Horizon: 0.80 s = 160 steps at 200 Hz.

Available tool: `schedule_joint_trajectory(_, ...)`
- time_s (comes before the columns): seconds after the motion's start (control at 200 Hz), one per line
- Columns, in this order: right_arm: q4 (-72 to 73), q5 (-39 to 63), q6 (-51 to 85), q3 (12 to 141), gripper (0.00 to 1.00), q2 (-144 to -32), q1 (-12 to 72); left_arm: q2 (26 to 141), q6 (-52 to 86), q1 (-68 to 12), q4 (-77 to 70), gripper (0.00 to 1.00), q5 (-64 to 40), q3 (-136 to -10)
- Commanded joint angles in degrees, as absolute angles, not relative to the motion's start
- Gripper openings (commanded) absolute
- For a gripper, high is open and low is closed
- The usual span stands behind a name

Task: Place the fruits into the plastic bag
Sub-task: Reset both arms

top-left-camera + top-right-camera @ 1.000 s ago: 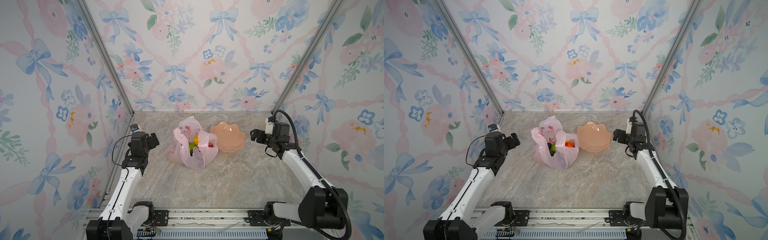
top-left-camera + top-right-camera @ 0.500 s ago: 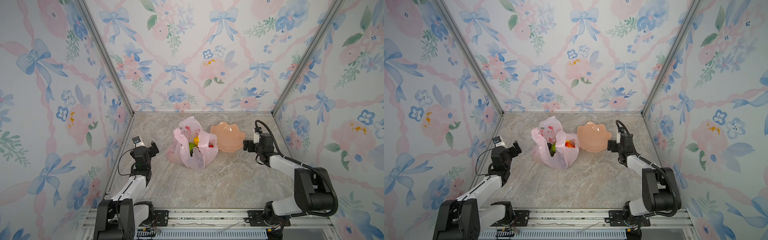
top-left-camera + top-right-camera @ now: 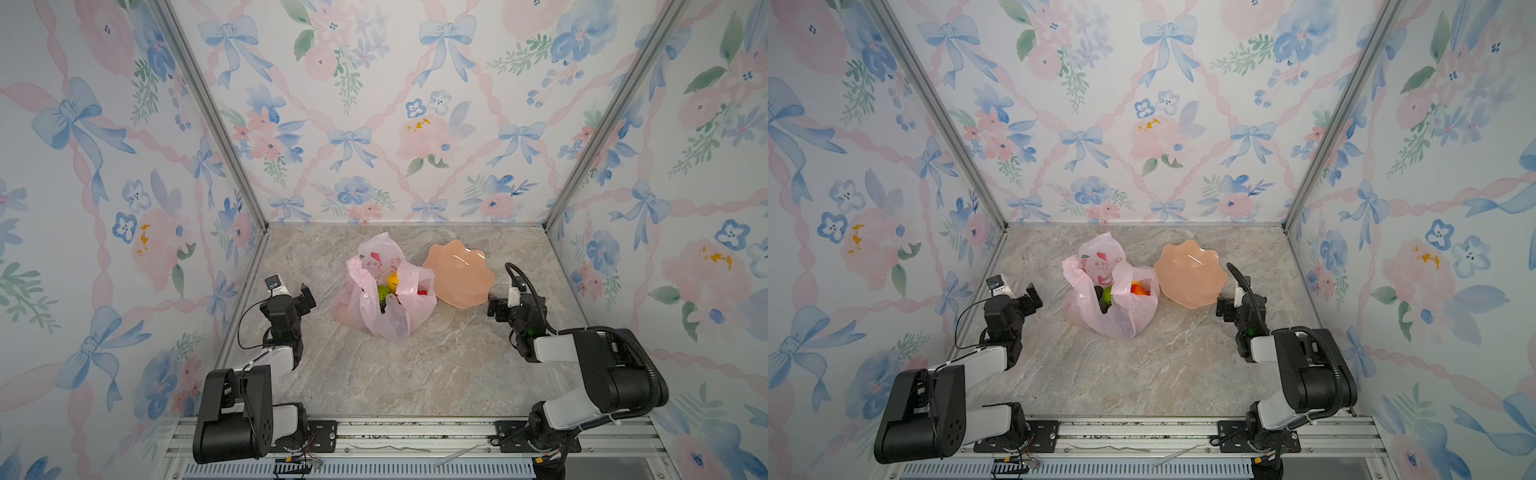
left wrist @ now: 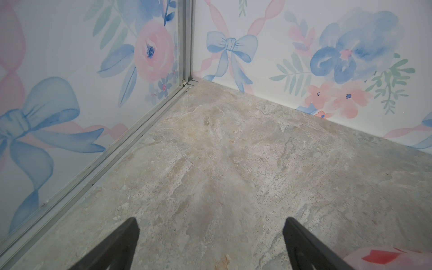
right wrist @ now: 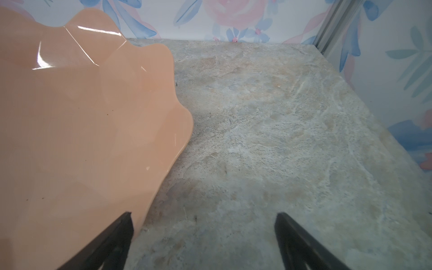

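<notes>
- Plastic bag (image 3: 384,299): sits on the table (image 3: 415,374) at the centre of the frame in both top views, mouth up and loosely open, with its printed side toward the back wall.
- Fruits: a yellow one (image 3: 392,279), a green one (image 3: 383,292) and a red-orange one (image 3: 1139,288) show inside the bag's mouth. A dark mass lies beneath them, probably more fruit, but it is too shadowed to identify or count.
- Peach dish (image 3: 459,272): just right of the bag and empty in every view that shows it. Whether it touches the bag cannot be told.
- Loose fruit: none is seen on the table outside the bag.
- Left end effector (image 4: 210,222): fingers wide apart with only bare table between them. It holds nothing and stands well left of the bag in the top views.
- Right end effector (image 5: 203,216): fingers wide apart and holding nothing. It sits just right of the dish, and one finger overlaps the rim in the wrist view, though contact is not confirmed.
- Assessment: the loading appears done, since every fruit in sight is in the bag. Nothing is visibly left to do beyond confirming the count.
</notes>
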<state>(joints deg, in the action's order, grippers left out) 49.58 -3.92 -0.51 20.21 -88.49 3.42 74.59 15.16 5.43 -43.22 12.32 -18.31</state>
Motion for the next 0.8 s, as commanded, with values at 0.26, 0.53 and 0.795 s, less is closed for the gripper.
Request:
schedule_joint_trajectory(0.26, 63.8, -5.1, -3.2, 16.5, 0.97, -88.9, 4.9, 82.8, 12.2, 6.3, -58.9, 0.98, 6.8, -15.5)
schedule_joint_trajectory(0.53, 65.3, -6.1, -3.5, 15.9, 0.96, -89.2, 5.5, 81.5, 10.9, 5.0, -62.3, 0.98, 7.6, -12.8)
schedule_joint_trajectory(0.795, 68.9, -6.2, -3.7, 14.2, 0.96, -89.5, 5.8, 86.3, 6.0, -0.3, -75.9, 0.98, 11.6, -8.1)
